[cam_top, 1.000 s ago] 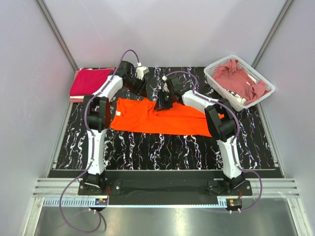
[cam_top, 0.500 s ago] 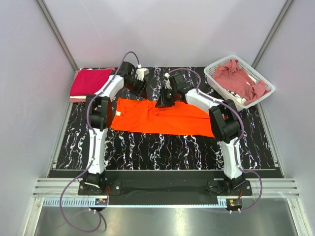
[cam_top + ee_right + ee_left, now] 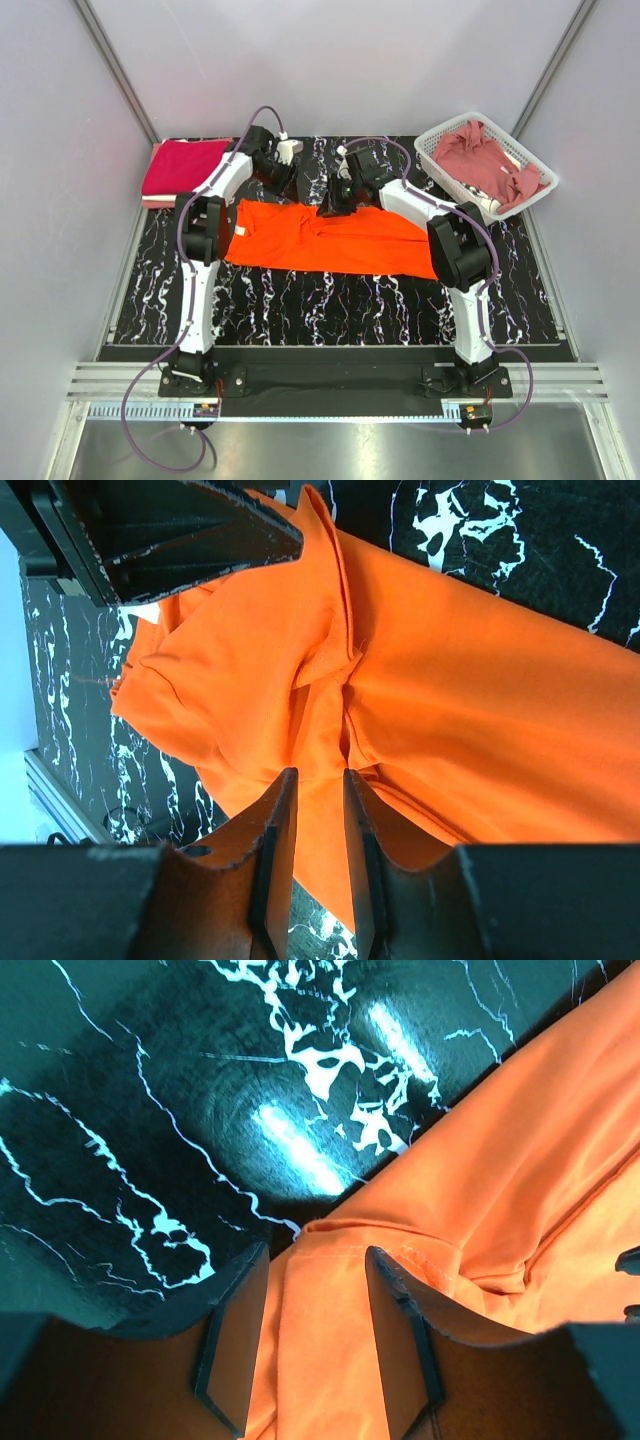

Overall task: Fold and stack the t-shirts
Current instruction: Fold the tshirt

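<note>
lying on the table (image 3: 300, 300), the orange t-shirt (image 3: 330, 240) looks soft and light; hold it at the far edge. right gripper (image 3: 318, 772) is part open above the cloth, holding nothing; left gripper (image 3: 315, 1250) straddles cloth, grip unclear.

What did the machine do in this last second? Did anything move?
The right gripper, empty and part open above the bright orange cloth t-shirt, rose slightly, and the cloth seems to have stayed where it lay. The left gripper, the folded crimson-magenta shirt and the white plastic lattice basket stayed put.
</note>
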You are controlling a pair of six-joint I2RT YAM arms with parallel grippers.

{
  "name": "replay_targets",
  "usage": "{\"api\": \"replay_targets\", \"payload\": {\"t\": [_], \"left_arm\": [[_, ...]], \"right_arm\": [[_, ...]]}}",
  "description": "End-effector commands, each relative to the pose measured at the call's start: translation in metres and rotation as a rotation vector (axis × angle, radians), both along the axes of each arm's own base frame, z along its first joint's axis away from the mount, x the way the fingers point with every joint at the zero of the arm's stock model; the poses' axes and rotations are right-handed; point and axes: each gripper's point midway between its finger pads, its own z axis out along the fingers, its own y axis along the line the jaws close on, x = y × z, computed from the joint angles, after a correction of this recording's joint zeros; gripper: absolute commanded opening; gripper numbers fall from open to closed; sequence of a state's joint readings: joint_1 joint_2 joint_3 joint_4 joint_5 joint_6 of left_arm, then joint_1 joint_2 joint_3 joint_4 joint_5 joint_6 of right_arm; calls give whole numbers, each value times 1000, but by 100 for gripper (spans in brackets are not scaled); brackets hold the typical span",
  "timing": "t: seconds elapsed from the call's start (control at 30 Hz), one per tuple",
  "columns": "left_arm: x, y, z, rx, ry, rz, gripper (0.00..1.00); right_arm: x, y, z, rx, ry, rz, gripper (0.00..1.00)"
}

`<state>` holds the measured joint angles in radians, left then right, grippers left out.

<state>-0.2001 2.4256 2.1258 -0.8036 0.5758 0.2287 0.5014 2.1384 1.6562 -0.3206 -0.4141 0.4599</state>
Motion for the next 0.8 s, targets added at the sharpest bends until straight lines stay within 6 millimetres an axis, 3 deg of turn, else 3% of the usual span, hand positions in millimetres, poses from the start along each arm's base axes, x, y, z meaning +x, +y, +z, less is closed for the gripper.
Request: {"api": "replay_targets", "payload": {"t": [0.0, 0.17, 0.27, 0.43, 0.47, 0.53, 0.57, 0.63, 0.67, 0.77], "left_arm": [[5, -3, 5, -4, -6, 1, 48], [6, -4, 4, -12, 2, -7, 46], [6, -5, 5, -16, 6, -9, 40], [7, -13, 20, -61, -26, -52, 2], [7, -13, 22, -62, -27, -47, 0], [5, -10, 29, -56, -36, -41, 0], [5, -8, 32, -46, -45, -36, 0], [4, -5, 39, -30, -59, -26, 0], [4, -4, 42, -26, -69, -26, 0], [2, 2, 50, -2, -86, -17, 0]], "right_arm": [[7, 3, 43, 65, -71, 9, 32], [8, 2, 44, 66, -74, 6, 32], [8, 3, 44, 68, -71, 7, 31], [11, -1, 38, 47, -69, -16, 31], [17, -5, 34, 17, -78, -54, 31], [27, -8, 26, -6, -73, -94, 29], [34, -5, 32, 5, -87, -101, 27], [39, 3, 20, 15, -63, -90, 27], [45, 8, 25, 28, -74, -89, 27], [50, 9, 9, 7, -48, -109, 29]]}}
